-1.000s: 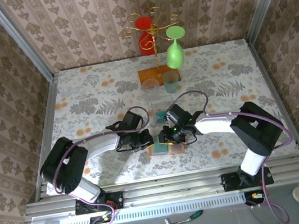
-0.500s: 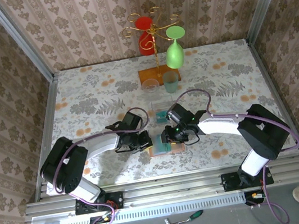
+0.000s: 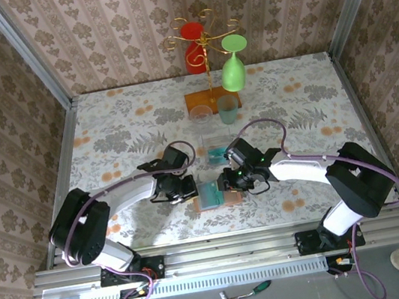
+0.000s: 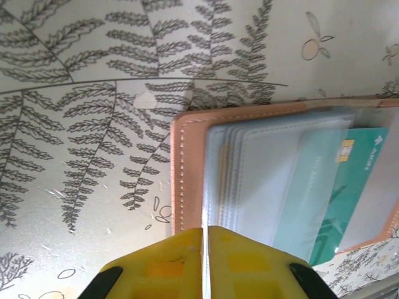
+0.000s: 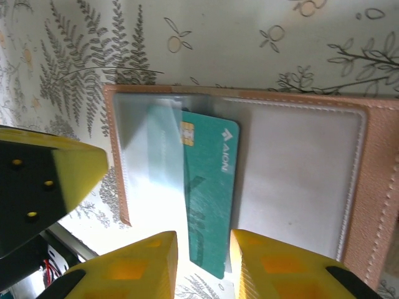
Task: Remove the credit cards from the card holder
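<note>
The card holder [image 5: 371,187] lies open on the table [image 4: 75,124] between my grippers, with a teal credit card [image 5: 209,187] partway out of its clear pocket. I judge the card light, stiff and slick, best pinched at its free long edge. My left gripper [image 4: 206,265] is nearly shut at the holder's edge. My right gripper [image 5: 204,265] straddles the card with jaws apart, and I cannot tell whether it grips
</note>
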Motion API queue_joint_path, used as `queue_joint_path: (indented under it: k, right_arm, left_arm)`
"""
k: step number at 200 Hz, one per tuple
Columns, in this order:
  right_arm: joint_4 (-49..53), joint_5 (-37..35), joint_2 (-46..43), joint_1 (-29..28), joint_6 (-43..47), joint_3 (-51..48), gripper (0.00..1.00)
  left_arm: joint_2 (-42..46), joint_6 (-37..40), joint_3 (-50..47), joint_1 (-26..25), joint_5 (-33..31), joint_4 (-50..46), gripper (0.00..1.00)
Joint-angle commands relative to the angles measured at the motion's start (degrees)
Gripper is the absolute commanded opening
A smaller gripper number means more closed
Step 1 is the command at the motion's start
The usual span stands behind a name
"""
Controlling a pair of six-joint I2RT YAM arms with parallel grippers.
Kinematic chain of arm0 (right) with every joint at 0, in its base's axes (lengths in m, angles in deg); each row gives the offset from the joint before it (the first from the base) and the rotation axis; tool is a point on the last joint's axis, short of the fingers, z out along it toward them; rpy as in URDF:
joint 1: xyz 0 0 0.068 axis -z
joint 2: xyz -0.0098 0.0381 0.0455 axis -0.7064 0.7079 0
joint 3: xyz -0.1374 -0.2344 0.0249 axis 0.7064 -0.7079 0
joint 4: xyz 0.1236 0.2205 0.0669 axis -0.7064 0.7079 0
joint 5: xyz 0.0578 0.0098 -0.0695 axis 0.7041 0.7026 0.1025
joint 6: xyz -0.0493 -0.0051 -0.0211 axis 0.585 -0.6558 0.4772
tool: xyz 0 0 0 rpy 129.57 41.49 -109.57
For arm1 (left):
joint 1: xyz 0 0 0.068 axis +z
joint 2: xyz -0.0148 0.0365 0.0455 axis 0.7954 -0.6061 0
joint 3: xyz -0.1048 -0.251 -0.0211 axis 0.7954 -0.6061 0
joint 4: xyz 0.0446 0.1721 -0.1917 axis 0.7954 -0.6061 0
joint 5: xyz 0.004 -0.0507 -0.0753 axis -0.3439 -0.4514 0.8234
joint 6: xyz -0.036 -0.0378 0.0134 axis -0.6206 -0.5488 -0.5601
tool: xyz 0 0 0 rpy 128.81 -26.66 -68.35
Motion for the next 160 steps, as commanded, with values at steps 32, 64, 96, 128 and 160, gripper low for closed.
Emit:
queue_joint_path:
  k: [32, 64, 96, 128, 160]
  right_arm:
    - [-1.5, 1.4, -1.0, 0.7, -2.3, -2.8, 0.29]
    - [-5.9, 3.1, -0.9, 0.7, -4.3, -4.8, 0.29]
    - [-8.0, 3.7, -0.2, 0.8, -5.2, -5.8, 0.29]
    - [-11.4, 4.8, 1.1, 1.3, -6.3, -7.0, 0.29]
    - [-14.3, 5.9, 2.8, 1.5, -7.0, -7.6, 0.28]
  left_arm:
    - [1.3, -0.6, 3.0, -3.1, -2.4, -1.6, 0.11]
    - [-0.4, -1.6, 3.1, -4.9, -1.9, 1.9, 0.11]
    - [-2.5, -2.0, 3.0, -5.6, -0.8, 5.1, 0.09]
    - [-4.1, -1.5, 3.0, -5.7, -0.4, 6.4, 0.08]
    - [-4.6, -1.1, 2.2, -5.7, -1.1, 6.1, 0.07]
